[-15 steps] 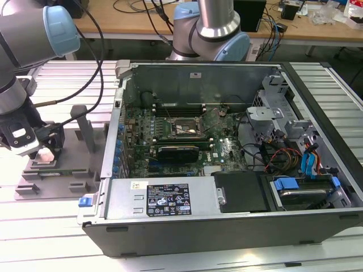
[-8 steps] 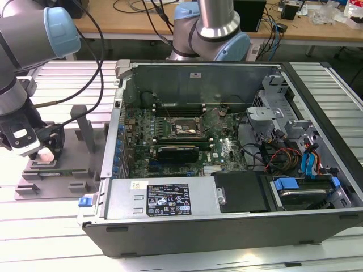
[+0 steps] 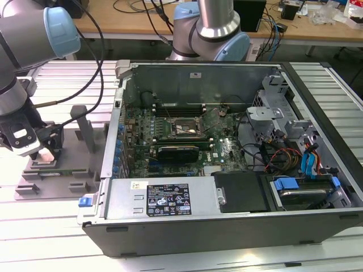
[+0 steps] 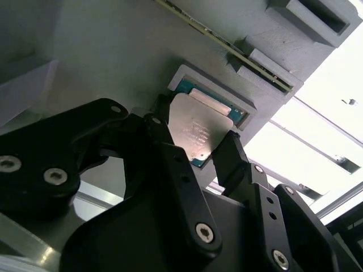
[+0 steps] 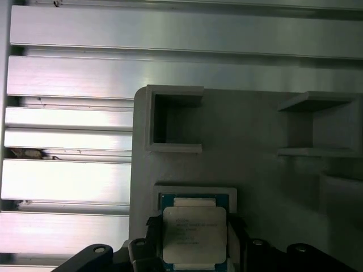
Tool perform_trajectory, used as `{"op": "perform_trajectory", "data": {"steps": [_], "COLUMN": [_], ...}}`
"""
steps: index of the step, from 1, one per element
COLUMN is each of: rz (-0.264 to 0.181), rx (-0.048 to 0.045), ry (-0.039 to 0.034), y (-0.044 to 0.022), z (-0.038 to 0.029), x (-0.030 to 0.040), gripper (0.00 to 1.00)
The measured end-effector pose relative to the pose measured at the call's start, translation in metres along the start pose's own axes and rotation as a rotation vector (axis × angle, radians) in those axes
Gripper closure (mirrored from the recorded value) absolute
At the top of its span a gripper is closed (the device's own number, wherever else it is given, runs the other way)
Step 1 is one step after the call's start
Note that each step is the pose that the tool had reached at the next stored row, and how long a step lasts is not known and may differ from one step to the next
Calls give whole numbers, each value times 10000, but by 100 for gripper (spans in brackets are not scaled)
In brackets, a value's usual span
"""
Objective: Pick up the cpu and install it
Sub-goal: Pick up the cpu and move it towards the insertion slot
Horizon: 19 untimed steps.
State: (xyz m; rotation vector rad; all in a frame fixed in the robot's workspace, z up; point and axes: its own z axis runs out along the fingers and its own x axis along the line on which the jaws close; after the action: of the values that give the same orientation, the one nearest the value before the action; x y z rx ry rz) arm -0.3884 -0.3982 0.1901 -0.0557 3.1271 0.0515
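Releasing the cpu (image 5: 193, 231) at two opposite edges with the gripper (image 4: 197, 141) (sparing its silvery top, chip level) at its recess in the grey fixture (image 5: 258, 170) on the worktop (image 3: 39, 229).

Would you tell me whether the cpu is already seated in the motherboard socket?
No, the cpu lies in the recess of the grey holder.
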Motion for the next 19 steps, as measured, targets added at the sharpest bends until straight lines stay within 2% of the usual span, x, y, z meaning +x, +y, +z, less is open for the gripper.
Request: {"op": "perform_trajectory", "data": {"steps": [2, 4, 8, 15, 17, 18, 19], "rz": [0, 0, -1, 0, -1, 0, -1], "rx": [4, 4, 5, 4, 8, 7, 7], "ry": [5, 6, 6, 5, 6, 6, 6], "y": [0, 3, 7, 8, 9, 11, 11], "z": [-26, -95, -182, -199, -237, -288, -305], "x": [0, 0, -2, -2, -3, -3, -4], "gripper": [46, 46, 46, 46, 46, 46, 46]}}
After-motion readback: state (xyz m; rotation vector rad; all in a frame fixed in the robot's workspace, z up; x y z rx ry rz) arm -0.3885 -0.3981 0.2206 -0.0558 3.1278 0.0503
